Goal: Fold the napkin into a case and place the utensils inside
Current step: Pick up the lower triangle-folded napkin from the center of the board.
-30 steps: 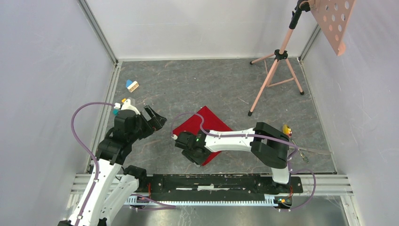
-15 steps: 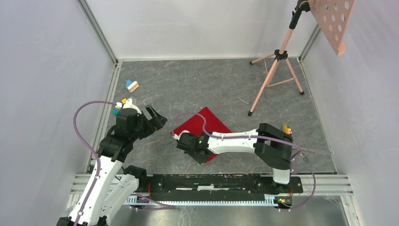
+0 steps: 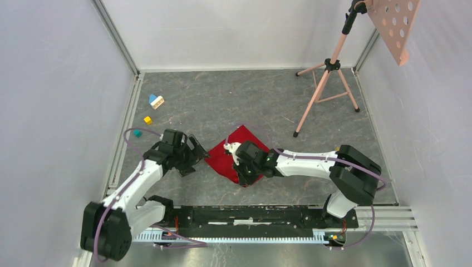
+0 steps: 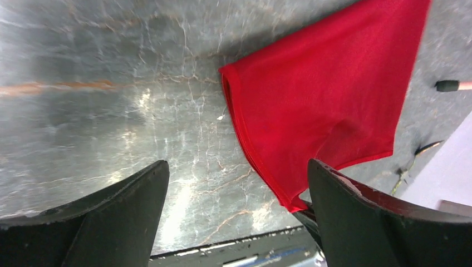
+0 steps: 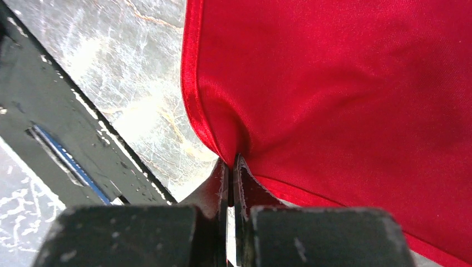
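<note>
The red napkin (image 3: 228, 149) lies on the grey marbled floor, in the middle. My right gripper (image 3: 245, 166) is shut on its near corner, and the cloth puckers into the closed jaws (image 5: 231, 161). That corner is raised slightly off the floor. My left gripper (image 3: 196, 156) stands wide open beside the napkin's left corner, touching nothing; its fingers frame bare floor and the hem of the napkin (image 4: 323, 100). In the top view the right arm hides the utensils. Thin slivers (image 4: 421, 148) beyond the cloth may be them.
A pink tripod stand (image 3: 325, 83) rises at the back right under a pegboard (image 3: 395, 28). Small toy blocks (image 3: 156, 100) lie at the back left, with a yellow block (image 3: 147, 119) and a teal block (image 3: 137, 133) nearer. The black rail (image 3: 261, 214) runs along the near edge.
My right gripper closed on the napkin's near corner and pulled it up and away from the rail. My left arm swung down and right to the napkin's left corner, uncovering the small blocks.
</note>
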